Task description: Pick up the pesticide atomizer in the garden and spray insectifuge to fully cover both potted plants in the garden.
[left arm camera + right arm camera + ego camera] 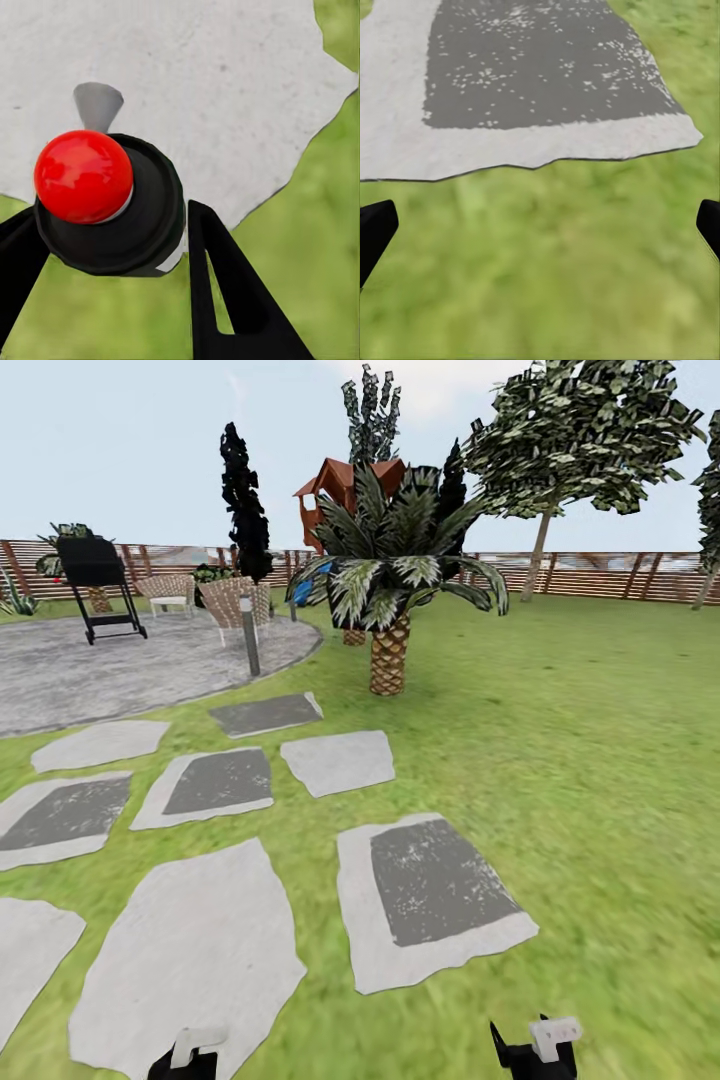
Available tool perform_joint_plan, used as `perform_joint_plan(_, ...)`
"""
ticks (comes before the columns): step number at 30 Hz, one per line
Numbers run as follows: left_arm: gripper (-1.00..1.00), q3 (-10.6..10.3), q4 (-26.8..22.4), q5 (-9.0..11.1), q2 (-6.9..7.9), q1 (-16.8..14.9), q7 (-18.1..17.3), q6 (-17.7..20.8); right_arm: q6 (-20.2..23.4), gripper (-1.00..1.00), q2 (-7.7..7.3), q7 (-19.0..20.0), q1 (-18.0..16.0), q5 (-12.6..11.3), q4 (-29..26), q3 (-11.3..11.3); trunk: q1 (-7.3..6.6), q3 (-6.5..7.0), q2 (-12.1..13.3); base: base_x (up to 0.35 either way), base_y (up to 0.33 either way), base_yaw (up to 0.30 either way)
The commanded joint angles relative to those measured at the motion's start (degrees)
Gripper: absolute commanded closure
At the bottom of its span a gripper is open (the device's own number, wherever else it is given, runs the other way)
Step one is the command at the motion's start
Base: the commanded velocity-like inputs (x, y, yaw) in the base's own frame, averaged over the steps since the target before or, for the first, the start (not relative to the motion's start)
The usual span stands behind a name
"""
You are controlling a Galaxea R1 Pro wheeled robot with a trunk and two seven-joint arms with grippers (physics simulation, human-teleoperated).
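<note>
Squarely between left fingers (225, 300): pesticide atomizer (112, 199).

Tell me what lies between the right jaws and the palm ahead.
Head view: lawn with one dark-centred grey stepping stone, then a plain light-grey one before the palm. The right wrist view shows the dark-centred stone too.

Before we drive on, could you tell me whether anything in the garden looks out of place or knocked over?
Nothing stands out: the stepping stones lie flat in the lawn, the palm and bollard lamp stand upright, and the left gripper holds the atomizer.
</note>
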Motion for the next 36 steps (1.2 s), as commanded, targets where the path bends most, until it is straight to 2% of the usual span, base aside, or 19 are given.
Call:
perform_joint_plan(1,1.00,0.29,0.09,-0.61,-0.01,-0.05,0.23,-0.23,-0.17,-1.00,-0.02,0.45,-0.03,-0.62,0.05,0.22,0.02,-0.05,-0.02,0.340,0.000,0.000)
perform_joint_plan(36,1.00,0.28,0.09,-0.61,-0.01,-0.05,0.23,-0.23,-0.17,-1.00,-0.11,0.51,-0.03,-0.62,0.05,0.22,0.02,-0.05,-0.02,0.340,0.000,0.000)
